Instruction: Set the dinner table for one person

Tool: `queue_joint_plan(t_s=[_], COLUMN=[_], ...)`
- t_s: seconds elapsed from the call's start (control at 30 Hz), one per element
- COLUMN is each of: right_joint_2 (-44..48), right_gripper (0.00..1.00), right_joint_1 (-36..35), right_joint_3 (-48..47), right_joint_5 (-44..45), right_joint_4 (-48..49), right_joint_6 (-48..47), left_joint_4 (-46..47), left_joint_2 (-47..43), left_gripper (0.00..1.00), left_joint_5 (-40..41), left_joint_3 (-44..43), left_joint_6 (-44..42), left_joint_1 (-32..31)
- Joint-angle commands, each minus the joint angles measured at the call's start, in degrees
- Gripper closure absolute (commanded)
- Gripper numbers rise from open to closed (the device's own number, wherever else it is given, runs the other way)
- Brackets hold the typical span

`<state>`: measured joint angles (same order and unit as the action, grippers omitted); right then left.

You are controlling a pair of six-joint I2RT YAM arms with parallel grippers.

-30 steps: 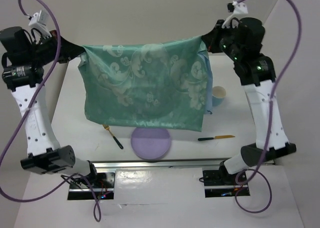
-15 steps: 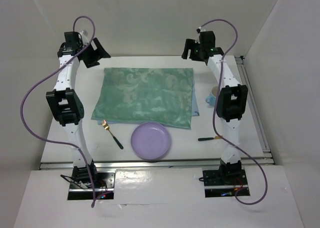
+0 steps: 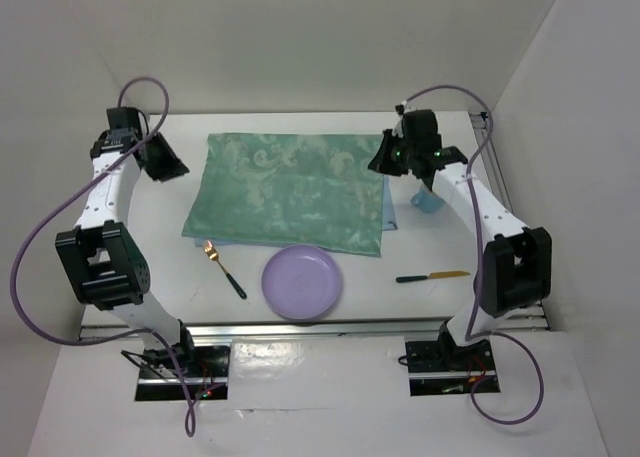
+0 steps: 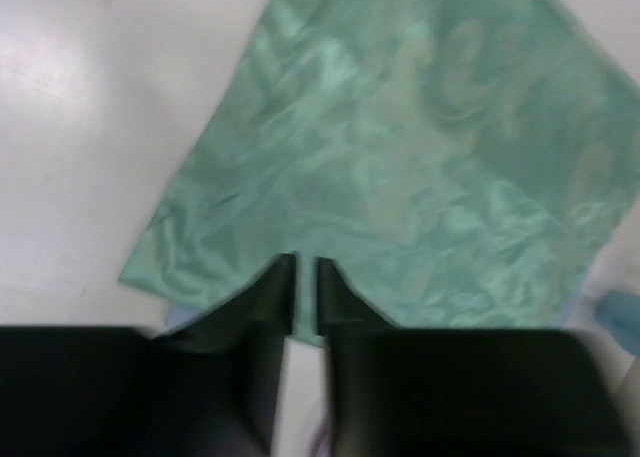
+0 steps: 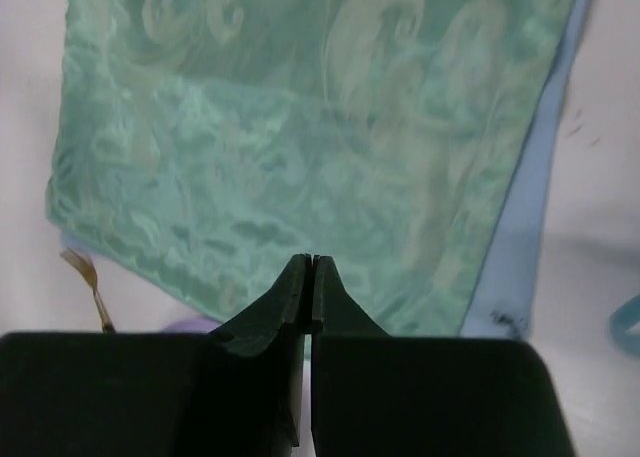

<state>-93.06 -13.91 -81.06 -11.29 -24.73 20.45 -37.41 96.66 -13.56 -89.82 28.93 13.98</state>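
The green patterned cloth (image 3: 290, 192) lies flat on the white dinner table (image 3: 150, 247); a light blue layer (image 3: 390, 209) shows along its right edge. My left gripper (image 3: 170, 165) hangs off the cloth's left far corner. In the left wrist view it (image 4: 300, 262) is nearly shut with a thin gap and holds nothing above the cloth (image 4: 420, 157). My right gripper (image 3: 378, 160) is over the cloth's right far corner. In the right wrist view it (image 5: 308, 260) is shut and empty above the cloth (image 5: 300, 127).
A purple plate (image 3: 302, 282) sits at the cloth's near edge. A gold fork with a dark handle (image 3: 224, 269) lies left of it. A knife (image 3: 432, 276) lies to the right. A blue cup (image 3: 430, 201) stands partly hidden behind my right arm.
The cloth, held up spread between both grippers a second ago, now lies flat on the table. Both grippers have let go and drawn back and down from the far corners.
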Motion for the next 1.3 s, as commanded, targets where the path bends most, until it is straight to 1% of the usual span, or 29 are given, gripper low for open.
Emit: queue_joint_plan(t_s=[0.0,0.03,0.07,0.1,0.17,0.23,0.27,0.33,0.43,0.47,0.5,0.53,0.57,0.6,0.63,0.67,0.7,0.73,0.77,0.8,0.9,0.93,1.07,1.17,1.2,1.23,1.27], right_joint_2=[5.5,6.5,7.4,8.0,8.0,6.8,6.7,6.2,6.7,6.7,6.7,6.7,6.7,6.7,7.7,8.6,9.6,11.7,12.7,14.1,14.8,14.8,14.3,11.6,10.5,7.5,7.5], right_gripper=[1.00,1.00,1.00,1.00,1.00,1.00,1.00,1.00,0.91,0.87,0.79,0.75,0.72,0.68,0.60,0.53,0.50,0.38,0.38,0.38,0.38,0.39,0.39,0.40,0.40,0.40,0.40], right_joint_1=[-4.3,-4.8,-4.8,-5.5,-5.5,-5.5,-5.5,-6.9,-6.9,-6.9,-6.9,-6.3,-6.3,-5.5,-4.5,-3.8,-3.3,-2.8,-1.9,-1.4,-1.4,-1.4,-1.4,-2.1,-2.1,-4.0,-4.0], right_joint_3=[10.1,11.6,13.0,14.2,14.9,14.4,14.3,14.3,15.8,15.8,15.8,16.4,17.3,18.1,20.8,22.3,24.1,27.2,28.8,31.5,34.9,36.7,40.0,41.2,41.2,40.4,40.4], right_joint_5=[3.5,4.1,4.6,5.3,6.5,2.4,2.4,1.9,1.4,1.4,1.4,1.9,1.9,1.9,1.4,0.7,0.1,-0.7,-1.2,-1.9,-1.9,-0.9,1.5,1.5,1.5,3.5,3.6], right_joint_4=[1.8,1.8,1.8,1.1,-1.1,-3.6,-3.7,-3.7,-3.0,-3.0,-3.7,-4.3,-5.0,-5.0,-4.4,-3.8,-2.9,-1.1,0.1,2.2,5.0,6.4,9.6,13.8,13.8,13.3,13.3], right_joint_6=[6.9,7.9,9.6,10.7,13.4,11.1,11.1,10.4,10.9,10.9,12.3,12.9,13.7,15.7,16.7,18.0,20.4,21.6,22.9,25.4,30.8,31.9,35.6,36.4,37.1,37.8,38.7], left_joint_4=[-3.3,-2.3,-1.4,-0.5,2.2,4.4,6.1,6.6,8.8,8.8,9.5,9.5,9.5,9.5,9.5,9.5,9.5,9.5,9.5,8.9,8.4,8.4,7.1,7.1,7.1,6.6,6.6], left_joint_2=[1.9,1.9,2.6,3.4,4.8,6.8,7.3,9.2,10.9,12.1,12.8,13.4,13.4,14.2,14.7,14.7,14.7,14.7,14.7,14.1,13.3,11.8,10.5,10.5,10.5,10.0,9.9], left_gripper=[0.60,0.48,0.42,0.40,0.40,0.45,0.45,0.45,0.42,0.42,0.42,0.42,0.45,0.51,0.54,0.62,0.75,0.82,0.88,0.99,1.00,1.00,1.00,1.00,1.00,1.00,1.00], left_joint_5=[4.9,3.8,2.8,0.7,-2.1,-6.2,-7.2,-7.7,-7.7,-7.7,-7.7,-7.1,-7.1,-6.4,-6.4,-5.9,-5.9,-5.9,-5.9,-5.9,-5.9,-5.9,-6.4,-7.5,-7.5,-8.1,-8.1], left_joint_3=[10.1,11.8,13.7,16.9,19.5,22.5,23.1,23.6,24.3,24.3,24.3,23.6,23.6,23.6,22.9,22.4,22.4,22.4,21.8,21.8,21.8,21.8,20.7,20.2,20.2,19.7,19.7], left_joint_6=[3.8,3.9,4.6,5.2,5.2,5.2,5.7,6.2,6.9,6.9,7.5,7.5,7.5,8.2,8.3,8.8,8.8,8.8,8.8,8.8,8.8,8.8,7.7,7.1,7.1,7.1,7.1], left_joint_1=[3.7,4.6,5.6,7.5,9.0,10.4,10.4,10.4,10.4,10.4,10.4,10.4,10.4,10.4,10.4,10.4,10.4,10.4,10.4,10.4,10.4,10.4,10.4,10.4,10.4,10.4,10.4])
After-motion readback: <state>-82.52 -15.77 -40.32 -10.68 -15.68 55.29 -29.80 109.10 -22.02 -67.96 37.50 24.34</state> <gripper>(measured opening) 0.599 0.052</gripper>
